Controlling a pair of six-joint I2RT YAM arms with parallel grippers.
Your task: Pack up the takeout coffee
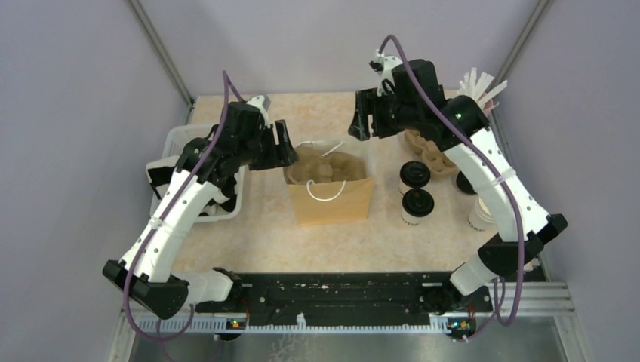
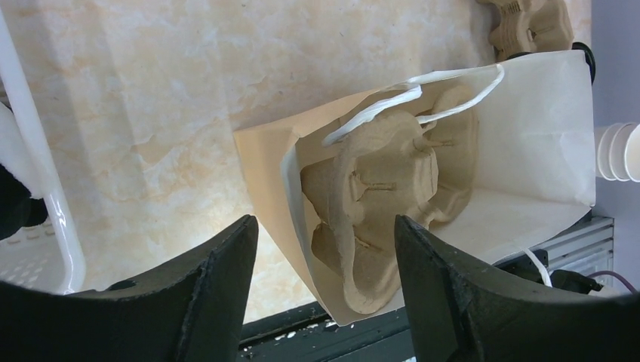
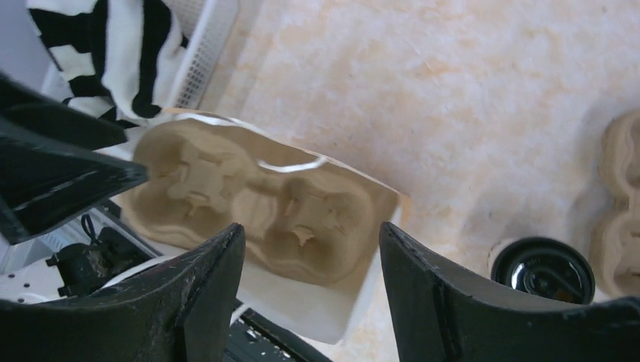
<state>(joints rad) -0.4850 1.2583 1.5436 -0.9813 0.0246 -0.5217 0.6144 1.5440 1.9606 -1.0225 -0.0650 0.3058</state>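
Observation:
A brown paper bag (image 1: 332, 197) stands open mid-table with a pulp cup carrier (image 1: 326, 167) inside; the bag (image 2: 528, 143) and carrier (image 2: 385, 196) also show in the left wrist view, and the carrier (image 3: 256, 204) in the right wrist view. Two black-lidded coffee cups (image 1: 415, 175) (image 1: 417, 204) stand right of the bag; one lid (image 3: 543, 270) shows in the right wrist view. My left gripper (image 1: 285, 145) is open and empty at the bag's left rim. My right gripper (image 1: 361, 117) is open and empty above the bag's far right.
A white basket (image 1: 177, 139) with striped cloth sits at the left. More pulp carriers (image 1: 432, 149) lie behind the cups. A cup of white wrapped straws (image 1: 480, 89) stands at the far right. Another black lid (image 1: 463, 182) and a white cup (image 1: 481, 215) are beside the right arm.

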